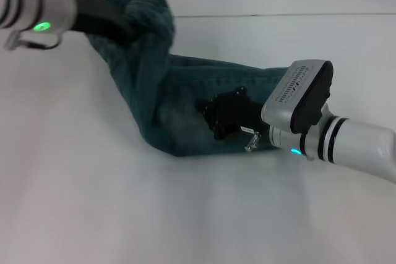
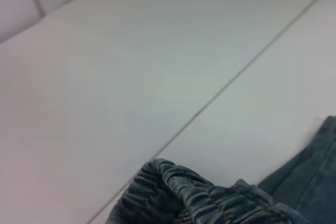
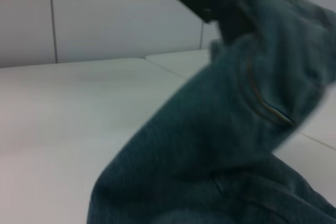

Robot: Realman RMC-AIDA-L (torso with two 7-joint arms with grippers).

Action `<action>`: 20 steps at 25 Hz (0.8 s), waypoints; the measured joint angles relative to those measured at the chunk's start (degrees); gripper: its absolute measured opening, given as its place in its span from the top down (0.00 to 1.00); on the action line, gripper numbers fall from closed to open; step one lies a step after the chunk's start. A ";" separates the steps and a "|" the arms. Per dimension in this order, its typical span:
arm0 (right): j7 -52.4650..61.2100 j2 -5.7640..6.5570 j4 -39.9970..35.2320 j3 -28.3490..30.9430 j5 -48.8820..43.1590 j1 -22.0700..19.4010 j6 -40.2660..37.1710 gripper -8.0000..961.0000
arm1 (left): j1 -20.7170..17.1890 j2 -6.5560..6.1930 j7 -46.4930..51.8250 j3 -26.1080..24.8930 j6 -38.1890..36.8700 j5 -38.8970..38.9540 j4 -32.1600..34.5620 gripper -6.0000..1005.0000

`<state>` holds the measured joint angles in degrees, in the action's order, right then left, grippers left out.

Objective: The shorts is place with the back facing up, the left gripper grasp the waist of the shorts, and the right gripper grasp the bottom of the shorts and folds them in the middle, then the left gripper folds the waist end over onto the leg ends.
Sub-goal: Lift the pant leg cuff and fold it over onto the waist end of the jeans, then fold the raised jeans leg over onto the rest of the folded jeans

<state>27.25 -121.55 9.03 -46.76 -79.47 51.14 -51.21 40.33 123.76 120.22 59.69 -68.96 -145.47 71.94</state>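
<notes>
from the head we looked down on the table [image 1: 93, 202]; the left wrist camera looked out across the table, and the right one sat close, low over the shorts [image 1: 179, 97], which all three views shared, toward twelve o'clock.

The blue-green denim shorts [image 1: 167, 100] lay folded lengthwise, their ruffled elastic waist [image 2: 173, 190] lifted high at the far left and the rest draping down.

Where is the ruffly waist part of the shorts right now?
The waist is lifted off the white table at the far left of the head view, held up by the left gripper, while the rest of the shorts lies beside the right gripper.
</notes>
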 joint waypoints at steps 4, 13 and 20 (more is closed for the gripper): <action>0.28 0.00 -0.13 -0.11 -0.50 0.60 0.24 0.99 | 5.24 0.05 7.12 5.36 -0.82 -4.08 -0.83 0.83; 4.17 1.09 -1.42 -0.43 -5.41 -0.84 -3.82 0.99 | 13.91 0.24 14.59 10.10 -1.19 -9.28 -6.97 0.83; 16.64 1.31 -19.51 -2.88 -10.20 -14.54 -14.16 0.99 | 15.04 0.54 19.02 15.53 -0.96 -9.50 -5.94 0.83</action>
<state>43.89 -120.25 -10.48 -49.65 -89.67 36.60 -65.37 55.37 124.30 139.24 75.22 -69.93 -154.97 66.00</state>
